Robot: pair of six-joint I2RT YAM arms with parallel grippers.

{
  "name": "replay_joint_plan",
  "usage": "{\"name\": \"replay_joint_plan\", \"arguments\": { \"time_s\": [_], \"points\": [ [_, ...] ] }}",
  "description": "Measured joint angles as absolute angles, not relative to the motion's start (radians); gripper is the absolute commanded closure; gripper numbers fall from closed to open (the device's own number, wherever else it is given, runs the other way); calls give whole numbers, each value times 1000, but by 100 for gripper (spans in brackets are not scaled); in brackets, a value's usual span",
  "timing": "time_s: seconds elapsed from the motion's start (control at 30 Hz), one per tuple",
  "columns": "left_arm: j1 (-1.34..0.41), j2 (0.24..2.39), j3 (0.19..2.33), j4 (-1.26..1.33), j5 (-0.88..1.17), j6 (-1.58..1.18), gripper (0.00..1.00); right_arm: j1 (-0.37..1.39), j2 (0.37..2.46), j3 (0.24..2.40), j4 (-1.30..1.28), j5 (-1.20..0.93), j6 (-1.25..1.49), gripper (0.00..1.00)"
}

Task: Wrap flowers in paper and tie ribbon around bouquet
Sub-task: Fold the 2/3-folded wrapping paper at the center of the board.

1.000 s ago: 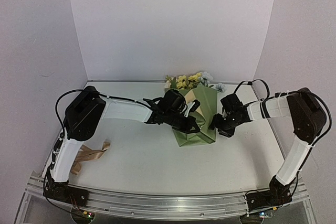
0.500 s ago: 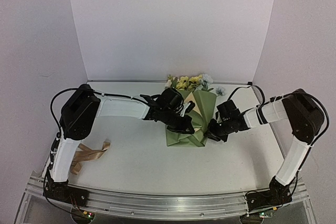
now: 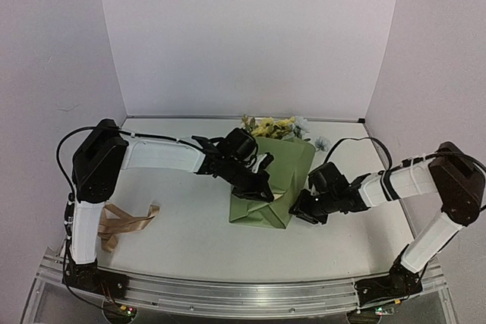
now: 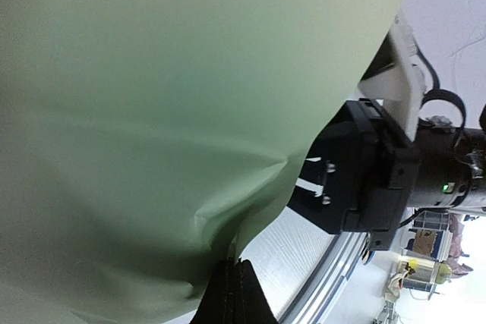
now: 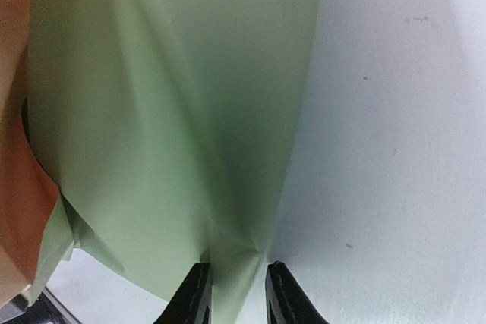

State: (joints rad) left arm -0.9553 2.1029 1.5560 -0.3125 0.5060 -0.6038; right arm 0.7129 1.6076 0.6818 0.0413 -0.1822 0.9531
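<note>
The olive-green paper lies folded over the flowers' stems at the table's centre. The flowers show yellow and pale blooms past its far edge. My left gripper reaches in from the left and is shut on a paper edge; in the left wrist view its gripper pinches the paper. My right gripper is at the paper's near right corner. In the right wrist view the right gripper stands open, with a fold of paper between its fingers. The tan ribbon lies loose at the near left.
White walls close the table on the far, left and right sides. A metal rail runs along the near edge by the arm bases. The right arm's black wrist hangs close beside the paper in the left wrist view.
Both grippers and the paper have moved toward the near left, and the paper now lies wider and flatter. The right arm has stretched lower over the table.
</note>
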Motion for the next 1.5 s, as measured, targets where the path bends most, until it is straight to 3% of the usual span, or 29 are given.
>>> {"name": "replay_joint_plan", "arguments": {
  "time_s": [0.2,0.33,0.47,0.77,0.93,1.07,1.2,1.3,1.4,1.5],
  "points": [
    [-961,2109,1554,-315,512,-604,100,713,1444,677,-41,-114,964,47],
    [-965,2124,1556,-315,515,-604,100,713,1391,712,-95,-84,946,43],
    [-970,2143,1566,-317,520,-604,100,711,1469,821,-115,-79,926,46],
    [-976,2149,1578,-317,521,-603,100,686,1625,928,-124,-90,914,64],
    [-976,2149,1578,-316,521,-603,100,679,1629,928,-129,-89,924,49],
    [-976,2149,1578,-316,521,-604,100,679,1615,909,-129,-85,929,50],
    [-976,2149,1578,-315,521,-604,100,679,1612,903,-128,-86,939,59],
    [-976,2149,1578,-315,521,-604,99,679,1612,903,-124,-86,945,75],
    [-976,2149,1578,-314,522,-603,86,676,1613,903,-121,-87,942,98],
    [-976,2148,1575,-305,522,-606,62,672,1624,906,-118,-87,945,100]
  ]
}}
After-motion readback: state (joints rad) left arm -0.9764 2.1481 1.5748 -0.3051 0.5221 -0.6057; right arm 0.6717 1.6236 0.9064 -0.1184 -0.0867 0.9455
